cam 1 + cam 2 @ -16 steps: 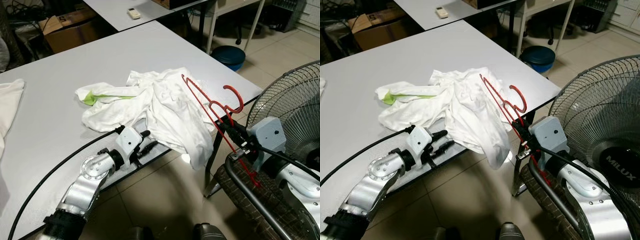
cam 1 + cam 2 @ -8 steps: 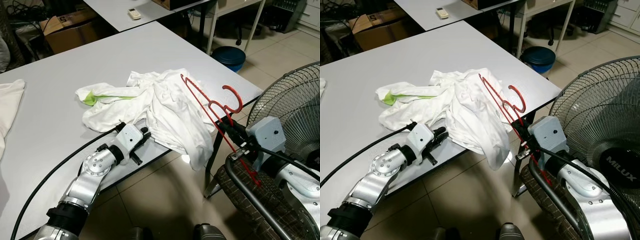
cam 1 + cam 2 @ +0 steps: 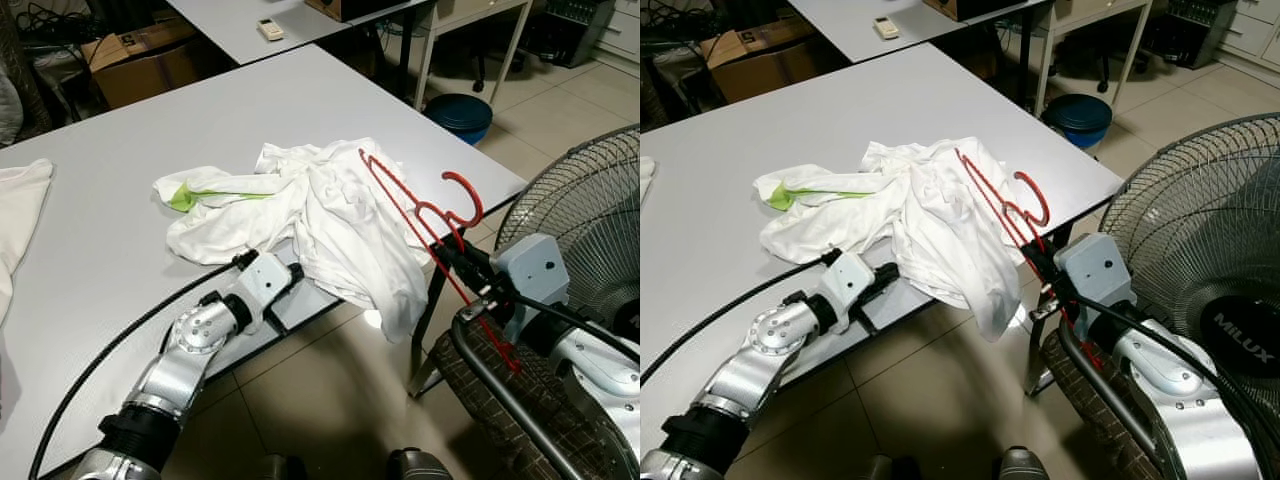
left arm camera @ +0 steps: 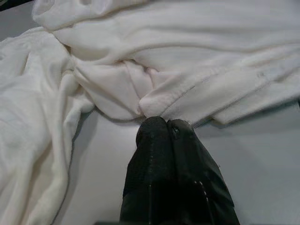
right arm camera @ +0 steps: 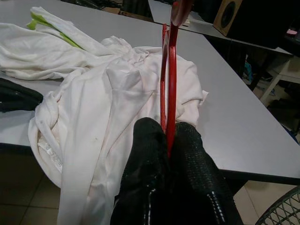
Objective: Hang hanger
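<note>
- White shirt point(image 3: 320, 215), crumpled, lies on the grey table point(image 3: 120, 160) near its front edge, toward the right corner. One fold hangs over the front edge toward the tiled floor point(image 3: 330, 400). A green collar patch point(image 3: 185, 197) shows at the garment's left end.
- Left gripper point(image 4: 165, 129) is at the front edge of the table, tips against the near hem of the white shirt. In the left wrist view the two black fingers point(image 4: 152, 154) are pressed together with a pinch of cloth bunched right at their tips; whether the cloth is truly gripped or only touched, I cannot tell.
- Right gripper point(image 5: 168, 136) is off the table's right front corner, held above the floor. Its fingers are closed on the red hanger point(image 3: 420, 215) by the base of its hook, seen clearly in the right wrist view with the red wire running up from between the fingertips.
- Red hanger is tilted: its far shoulder reaches over the white shirt, its hook point(image 3: 463, 195) curls above the table's right edge, and its lower end extends down past the gripper.
- A standing fan point(image 3: 1200, 260) is just beside the right arm. A chair with a dark patterned seat stands under that arm.
- Behind, past the table's far right corner: a blue bin point(image 3: 457, 112) on the floor. A cardboard box point(image 3: 140, 60) beyond the far edge.
</note>
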